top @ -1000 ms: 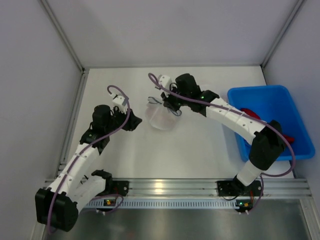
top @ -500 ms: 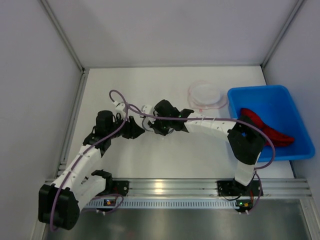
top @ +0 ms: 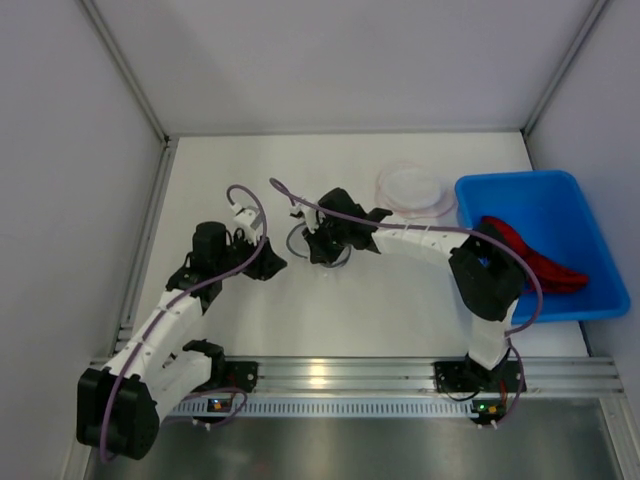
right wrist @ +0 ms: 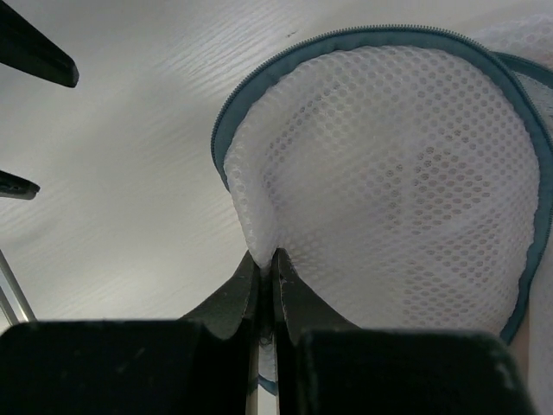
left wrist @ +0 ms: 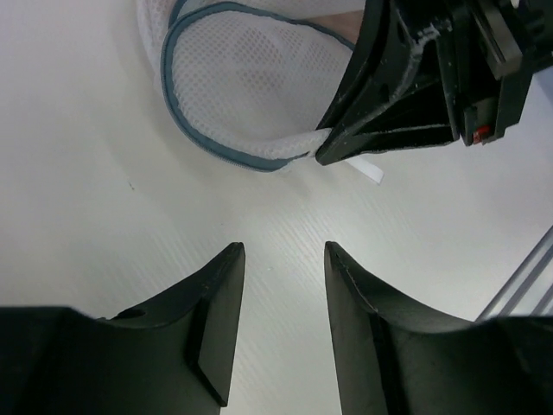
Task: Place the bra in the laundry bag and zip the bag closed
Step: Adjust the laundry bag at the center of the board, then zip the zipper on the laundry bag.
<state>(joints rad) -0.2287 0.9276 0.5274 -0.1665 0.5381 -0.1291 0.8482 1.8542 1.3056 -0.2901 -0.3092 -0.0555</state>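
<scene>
Two arms are standing at the near edge of a white bench [top: 400,310], which is sitting between plain grey walls [top: 330,60]. One metal rail [top: 340,372] is running along its front.

At the left, the left hand [left wrist: 283,251] is hovering just over the bench. Its fingers are standing partly apart and gripping nothing.

Just to its right, one laundry bag [right wrist: 389,173] is lying mid-bench. It is white mesh with a blue-grey zip rim and round in outline, so no long axis is showing. The right hand [right wrist: 266,255], on an arm spanning the bench from the right, is pinching the bag's mesh edge with its fingers pressed together on the fabric.

Farther right, one round white item with a pink rim [top: 410,187] is lying flat toward the back, just beside one blue bin [top: 520,190]. One red bra [top: 545,265] is lying inside that bin, well apart from the bag. Its long axis is running from far-left to near-right.
</scene>
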